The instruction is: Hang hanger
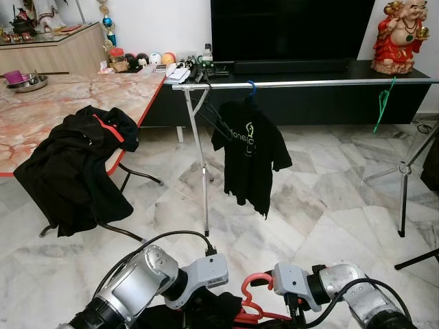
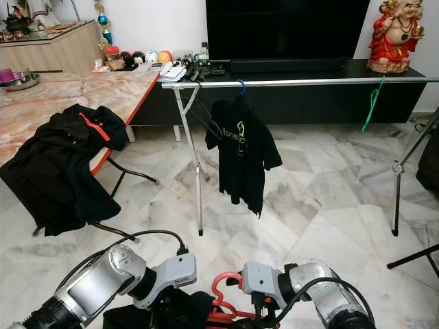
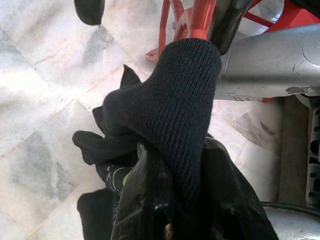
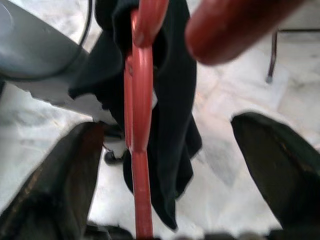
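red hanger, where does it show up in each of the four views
Left eye view: red hanger at the bottom centre, between the two arms.
Right eye view: bottom centre again, slightly further left.
Left wrist view: red bars at the top edge, above the black garment.
Right wrist view: a red bar running down the middle, between the right claw's fingers.
Shared landmark: the black garment on the hanger.

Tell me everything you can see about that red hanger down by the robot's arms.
The red hanger looks like smooth plastic, with a curved hook at its top. It sits low between the two arms, a black garment draped around it. The right gripper has its fingers spread either side of the hanger's bar; the left gripper pinches the garment's ribbed collar.
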`<state>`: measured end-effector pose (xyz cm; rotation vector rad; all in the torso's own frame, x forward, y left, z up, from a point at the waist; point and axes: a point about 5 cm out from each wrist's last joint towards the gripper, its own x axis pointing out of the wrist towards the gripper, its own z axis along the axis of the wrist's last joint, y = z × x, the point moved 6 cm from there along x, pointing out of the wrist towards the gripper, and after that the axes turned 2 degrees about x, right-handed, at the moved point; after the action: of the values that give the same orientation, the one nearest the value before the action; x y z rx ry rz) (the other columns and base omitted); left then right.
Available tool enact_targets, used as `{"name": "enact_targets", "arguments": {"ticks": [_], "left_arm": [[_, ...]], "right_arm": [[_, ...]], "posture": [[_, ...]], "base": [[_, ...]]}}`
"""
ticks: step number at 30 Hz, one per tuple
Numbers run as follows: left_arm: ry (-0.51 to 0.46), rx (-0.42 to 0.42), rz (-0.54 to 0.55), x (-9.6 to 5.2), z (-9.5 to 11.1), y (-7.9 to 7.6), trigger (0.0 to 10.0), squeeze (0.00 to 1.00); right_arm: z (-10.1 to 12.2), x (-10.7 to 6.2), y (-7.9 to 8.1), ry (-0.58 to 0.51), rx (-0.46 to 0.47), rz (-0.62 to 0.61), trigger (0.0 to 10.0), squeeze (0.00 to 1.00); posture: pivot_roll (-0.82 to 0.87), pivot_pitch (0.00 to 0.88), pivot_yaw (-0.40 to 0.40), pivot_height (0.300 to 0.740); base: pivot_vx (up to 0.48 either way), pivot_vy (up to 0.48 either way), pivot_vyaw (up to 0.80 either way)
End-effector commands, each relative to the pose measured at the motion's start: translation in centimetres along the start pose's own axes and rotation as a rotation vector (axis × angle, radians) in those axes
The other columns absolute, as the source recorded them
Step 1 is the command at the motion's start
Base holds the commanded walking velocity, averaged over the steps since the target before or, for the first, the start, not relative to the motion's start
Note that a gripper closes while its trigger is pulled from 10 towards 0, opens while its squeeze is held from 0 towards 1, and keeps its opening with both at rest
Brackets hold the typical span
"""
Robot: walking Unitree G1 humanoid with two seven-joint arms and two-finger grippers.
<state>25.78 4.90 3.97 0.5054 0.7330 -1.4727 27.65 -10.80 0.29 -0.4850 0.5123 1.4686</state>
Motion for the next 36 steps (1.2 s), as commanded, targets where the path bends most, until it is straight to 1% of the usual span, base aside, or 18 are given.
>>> {"name": "enact_targets", "arguments": {"ticks": [1,4,7,11,14,17,22,23,24,25,26,27,28,29,30,32,33,36], "left_arm": [[-0.029,0.082,-0.001,-0.4,2.2,0.0,10.0,0.00],[-0.033,0.095,-0.006,-0.4,2.4,-0.1,10.0,0.00],[-0.034,0.106,-0.005,-0.4,2.6,-0.1,10.0,0.00],[-0.036,0.114,-0.005,-0.3,2.8,-0.2,10.0,0.00],[-0.040,0.119,-0.003,-0.3,2.9,-0.1,10.0,0.00],[-0.043,0.121,-0.002,-0.3,2.9,-0.1,10.0,0.00],[-0.048,0.124,-0.001,-0.3,3.0,-0.2,10.0,0.00],[-0.050,0.124,-0.002,-0.3,3.1,-0.2,10.0,0.00],[-0.049,0.123,0.001,-0.3,3.0,-0.2,10.0,0.00],[-0.048,0.123,0.002,-0.3,2.9,-0.1,10.0,0.00],[-0.042,0.117,0.001,-0.5,2.5,-0.2,10.0,0.00],[-0.034,0.113,0.000,-0.6,2.2,-0.3,10.0,0.00],[-0.034,0.113,0.000,-0.6,2.2,-0.3,10.0,0.00],[-0.028,0.110,-0.002,-0.7,1.9,-0.3,10.0,0.00],[-0.015,0.106,-0.004,-0.9,1.4,-0.4,10.0,0.00],[0.009,0.094,-0.001,-1.1,0.6,-0.4,10.0,0.00],[0.037,0.082,0.010,-1.2,-0.3,-0.2,10.0,0.00],[0.055,0.056,0.027,-1.5,-1.2,0.1,10.0,0.00]], "right_arm": [[0.3,0.6,0.1,0.004,-0.020,0.014,10.0,0.00],[0.2,0.6,-0.1,0.015,-0.012,-0.001,10.0,0.00],[0.1,0.7,0.1,0.015,-0.009,0.009,10.0,0.00],[0.3,1.2,0.3,-0.016,0.014,0.018,10.0,0.00],[0.7,1.5,0.8,-0.051,0.044,0.053,10.0,0.00],[0.7,1.5,1.1,-0.063,0.060,0.073,10.0,0.00],[0.7,1.4,0.8,-0.062,0.053,0.044,10.0,0.00],[0.7,1.2,0.5,-0.065,0.052,0.022,10.0,0.00],[0.5,0.7,-0.4,-0.055,0.044,-0.036,10.0,0.00],[0.5,0.5,-0.7,-0.051,0.041,-0.059,10.0,0.00],[0.7,-0.4,-1.7,-0.072,0.045,-0.115,10.0,0.00],[1.0,-1.1,-2.1,-0.088,0.044,-0.136,10.0,0.00],[1.0,-1.1,-2.1,-0.088,0.044,-0.136,10.0,0.00],[1.2,-1.6,-2.4,-0.098,0.043,-0.148,10.0,0.00],[1.5,-2.3,-2.8,-0.118,0.045,-0.164,10.0,0.00],[2.0,-3.3,-3.0,-0.147,0.048,-0.176,10.0,0.00],[2.2,-4.1,-3.0,-0.164,0.049,-0.175,10.0,0.00],[2.0,-4.9,-2.2,-0.168,0.046,-0.145,10.0,0.00]], "posture": [[0.06,0.000,0.037,0.740],[0.06,0.000,0.037,0.740],[0.06,0.000,0.035,0.740],[0.07,0.000,0.033,0.740],[0.07,0.000,0.032,0.740],[0.07,0.000,0.029,0.740],[0.07,0.004,0.028,0.740],[0.06,0.007,0.026,0.740],[0.06,0.006,0.025,0.740],[0.06,0.006,0.025,0.740],[0.06,0.012,0.028,0.740],[0.06,0.014,0.032,0.740],[0.06,0.014,0.032,0.740],[0.06,0.014,0.032,0.740],[0.05,0.014,0.039,0.740],[0.05,0.016,0.043,0.740],[0.04,0.018,0.045,0.740],[0.04,0.022,0.048,0.740]], "base": [[0.000,0.000,0.00],[0.000,0.000,0.00],[0.000,0.000,0.00],[0.000,0.000,0.00],[0.000,0.000,0.00],[0.000,0.000,0.00],[0.000,0.000,0.00],[0.000,0.000,0.00],[0.000,0.000,0.00],[0.000,0.000,0.00],[0.000,0.000,0.00],[0.000,0.000,0.00],[0.000,0.000,0.00],[0.000,0.000,0.00],[0.000,0.000,0.00],[0.000,0.000,0.00],[0.000,0.000,0.00],[0.000,0.000,0.00]]}}
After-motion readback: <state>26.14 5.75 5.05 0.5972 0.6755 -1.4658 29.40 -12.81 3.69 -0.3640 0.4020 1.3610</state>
